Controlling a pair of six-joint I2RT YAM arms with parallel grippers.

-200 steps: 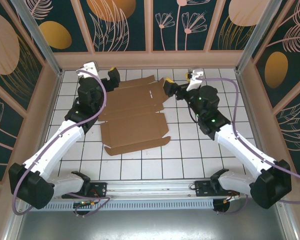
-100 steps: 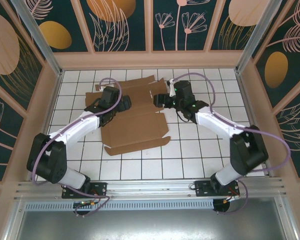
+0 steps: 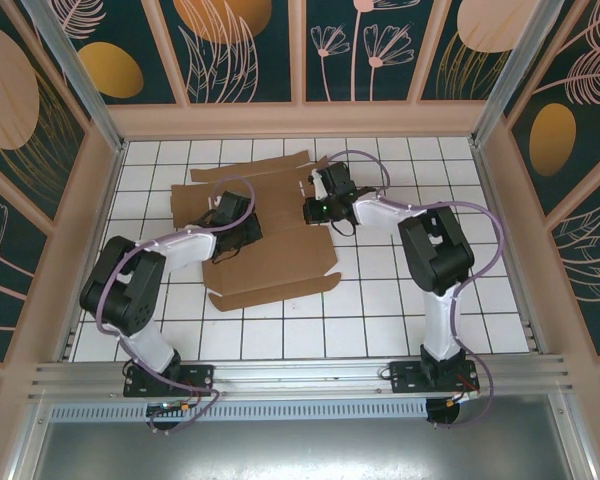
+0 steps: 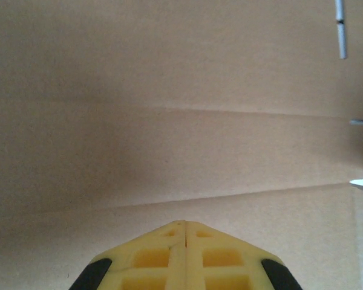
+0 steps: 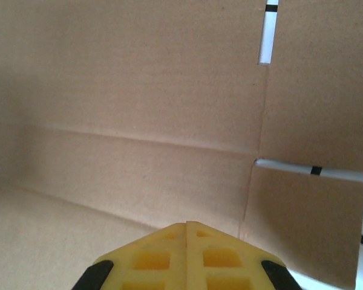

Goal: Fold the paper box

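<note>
The paper box (image 3: 270,245) is a flat brown die-cut sheet with creases and flaps, lying on the white tiled table. My left gripper (image 3: 250,230) rests low over the sheet's left middle. In the left wrist view its yellow fingers (image 4: 163,257) meet at the tips, shut on nothing, with creased cardboard (image 4: 169,90) just ahead. My right gripper (image 3: 313,210) sits at the sheet's right edge. Its yellow fingers (image 5: 163,257) are likewise pressed together and empty, facing the cardboard (image 5: 139,90) with a narrow slot (image 5: 266,33) and a cut beside a flap (image 5: 308,223).
The tiled table (image 3: 400,300) is walled by a wooden frame with patterned panels (image 3: 300,60). Both arms reach out over the sheet, elbows high above the table, the left (image 3: 130,280) and the right (image 3: 435,250). Bare tiles lie in front of and to the right of the sheet.
Both arms have swung down and inward from raised poses onto the sheet. Both grippers have gone from open to shut. The sheet has stayed in place.
</note>
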